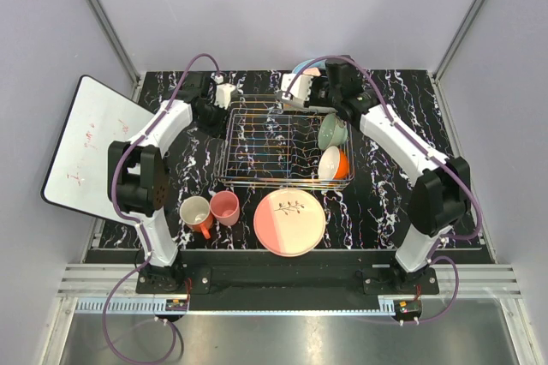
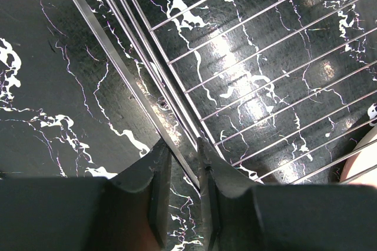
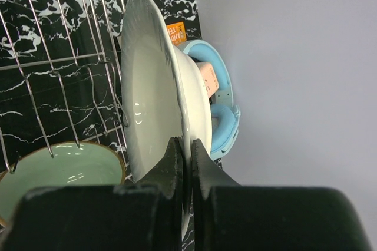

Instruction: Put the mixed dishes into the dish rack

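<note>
Right gripper (image 3: 184, 152) was clamped on the rim of the white plate (image 3: 147, 86), holding it on edge at the far side of the dish rack (image 1: 287, 146), near the tabletop's (image 1: 394, 95) far edge, with light blue headphones (image 3: 222, 115) just behind. Left gripper (image 2: 184, 165) straddled the rack's far-left rim wire (image 2: 118, 68); whether it actually pinched the wire was unclear. Pale green bowl (image 1: 332, 132) and orange-outside white bowl (image 1: 334, 164) sat in the rack's right end.

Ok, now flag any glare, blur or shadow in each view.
Top external: even light, sharp, with a bright strip below the arm bases. Left wrist: glare patches on the glossy tabletop beneath the dish rack wires, and the left gripper is soft. Right wrist: small highlights on the white plate, while the right gripper is dark and blurred.
</note>
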Controlling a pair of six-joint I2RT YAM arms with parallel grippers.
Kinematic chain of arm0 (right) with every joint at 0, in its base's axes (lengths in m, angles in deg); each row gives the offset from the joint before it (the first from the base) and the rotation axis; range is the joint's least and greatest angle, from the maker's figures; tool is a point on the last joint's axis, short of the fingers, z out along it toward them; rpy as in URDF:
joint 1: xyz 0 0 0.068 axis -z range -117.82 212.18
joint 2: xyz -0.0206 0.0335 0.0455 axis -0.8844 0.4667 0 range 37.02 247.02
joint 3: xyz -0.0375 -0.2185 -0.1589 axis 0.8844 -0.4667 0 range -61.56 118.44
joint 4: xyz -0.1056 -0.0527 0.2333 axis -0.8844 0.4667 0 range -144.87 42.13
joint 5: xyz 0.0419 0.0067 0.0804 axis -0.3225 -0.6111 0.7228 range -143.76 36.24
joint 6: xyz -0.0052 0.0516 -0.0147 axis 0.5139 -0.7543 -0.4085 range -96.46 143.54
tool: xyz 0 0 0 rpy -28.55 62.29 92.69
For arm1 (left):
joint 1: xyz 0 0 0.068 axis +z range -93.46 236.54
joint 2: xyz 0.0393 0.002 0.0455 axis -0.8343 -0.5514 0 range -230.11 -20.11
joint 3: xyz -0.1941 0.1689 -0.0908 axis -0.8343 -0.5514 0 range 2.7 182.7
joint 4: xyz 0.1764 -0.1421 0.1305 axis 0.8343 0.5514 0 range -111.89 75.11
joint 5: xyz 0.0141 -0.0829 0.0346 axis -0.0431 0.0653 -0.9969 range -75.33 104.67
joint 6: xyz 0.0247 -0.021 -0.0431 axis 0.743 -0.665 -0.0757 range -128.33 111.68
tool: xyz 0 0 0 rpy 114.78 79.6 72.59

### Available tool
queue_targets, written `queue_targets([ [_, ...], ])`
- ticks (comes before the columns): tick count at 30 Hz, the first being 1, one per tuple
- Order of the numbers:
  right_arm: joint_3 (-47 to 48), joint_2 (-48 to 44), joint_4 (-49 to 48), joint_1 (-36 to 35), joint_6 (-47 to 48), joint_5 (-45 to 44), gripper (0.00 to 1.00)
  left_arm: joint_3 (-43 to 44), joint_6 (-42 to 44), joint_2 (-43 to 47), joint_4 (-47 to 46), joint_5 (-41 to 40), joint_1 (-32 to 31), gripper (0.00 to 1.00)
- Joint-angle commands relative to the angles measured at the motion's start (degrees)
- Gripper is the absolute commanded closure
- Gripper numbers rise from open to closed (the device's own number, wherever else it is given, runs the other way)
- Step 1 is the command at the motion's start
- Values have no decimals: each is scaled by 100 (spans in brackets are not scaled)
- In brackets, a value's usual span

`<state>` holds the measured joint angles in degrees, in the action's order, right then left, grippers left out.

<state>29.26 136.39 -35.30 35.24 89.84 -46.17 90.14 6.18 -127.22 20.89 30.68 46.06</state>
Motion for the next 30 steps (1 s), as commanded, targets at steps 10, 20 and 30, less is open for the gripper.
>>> queue_targets([
  [10, -38, 355, -903, -4, 313, 119, 100, 54, 246, 129, 72, 78, -103, 76],
  [20, -293, 355, -1043, -4, 164, 66, 100, 63, 246, 138, 63, 113, -103, 76],
  [30, -495, 381, -1429, -13, -100, 40, 48, 28, 299, 199, 63, 87, -103, 76],
])
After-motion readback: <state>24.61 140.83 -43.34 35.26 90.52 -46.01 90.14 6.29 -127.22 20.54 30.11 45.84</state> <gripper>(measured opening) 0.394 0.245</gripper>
